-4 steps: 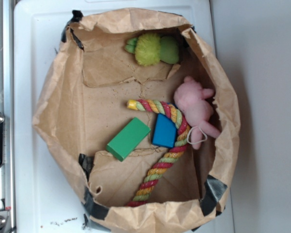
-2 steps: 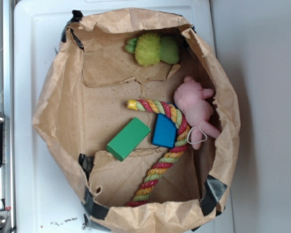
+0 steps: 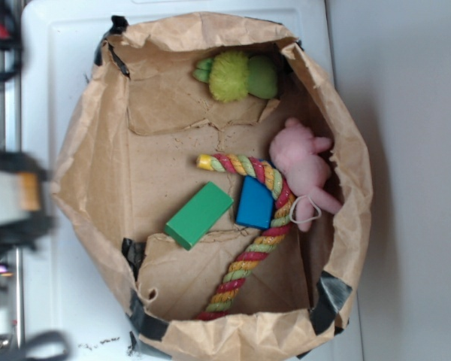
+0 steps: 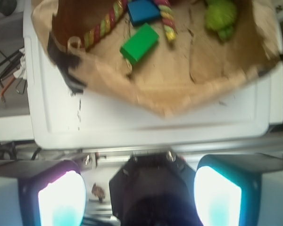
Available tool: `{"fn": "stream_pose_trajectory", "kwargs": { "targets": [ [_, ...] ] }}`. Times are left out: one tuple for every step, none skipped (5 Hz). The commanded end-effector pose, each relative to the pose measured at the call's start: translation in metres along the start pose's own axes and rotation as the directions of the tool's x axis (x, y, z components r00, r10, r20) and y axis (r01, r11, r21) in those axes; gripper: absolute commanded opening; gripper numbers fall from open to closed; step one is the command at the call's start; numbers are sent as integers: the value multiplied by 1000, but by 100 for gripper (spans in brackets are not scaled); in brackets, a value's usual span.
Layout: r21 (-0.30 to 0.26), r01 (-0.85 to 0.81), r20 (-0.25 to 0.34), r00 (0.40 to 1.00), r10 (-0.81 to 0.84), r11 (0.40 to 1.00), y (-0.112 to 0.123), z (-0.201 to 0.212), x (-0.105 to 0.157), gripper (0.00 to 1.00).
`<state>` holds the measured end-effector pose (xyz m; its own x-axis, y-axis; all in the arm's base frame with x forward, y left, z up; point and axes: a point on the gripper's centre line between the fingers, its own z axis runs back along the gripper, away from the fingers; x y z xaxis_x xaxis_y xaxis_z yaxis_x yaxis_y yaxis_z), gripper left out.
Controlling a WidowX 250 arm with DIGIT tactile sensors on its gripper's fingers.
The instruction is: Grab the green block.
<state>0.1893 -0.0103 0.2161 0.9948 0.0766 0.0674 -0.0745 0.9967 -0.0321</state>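
Note:
The green block [image 3: 199, 214] lies flat on the floor of the brown paper bag [image 3: 83, 173], angled, just left of a blue block [image 3: 254, 203]. The wrist view shows the green block [image 4: 139, 43] near the top, inside the bag's rim [image 4: 179, 106]. My gripper [image 4: 139, 197] is open, its two fingers spread wide with nothing between them. It is still outside the bag, over the white surface's edge, well away from the block. In the exterior view my arm [image 3: 11, 203] is a blurred shape at the left edge.
The bag also holds a striped rope toy [image 3: 248, 256], a lime-green plush [image 3: 237, 75] and a pink plush [image 3: 304, 165]. Its crumpled walls stand up all round. It rests on a white surface [image 3: 45, 98], with tools [image 4: 7, 70] on the left in the wrist view.
My arm has swung into the exterior view at the left edge, blurred by motion. The block and toys in the bag have not moved.

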Motion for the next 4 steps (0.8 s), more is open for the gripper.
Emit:
{"fn": "stream_pose_trajectory", "kwargs": {
  "targets": [
    [-7,-28,78,997,28,1000,13,-21,53,100],
    [-29,-36,113,993,39,999,19,-43,67,100],
    [-13,-112,174,978,113,994,25,-61,70,100],
    [-53,-189,181,964,196,980,26,-71,68,100]
  ]
}}
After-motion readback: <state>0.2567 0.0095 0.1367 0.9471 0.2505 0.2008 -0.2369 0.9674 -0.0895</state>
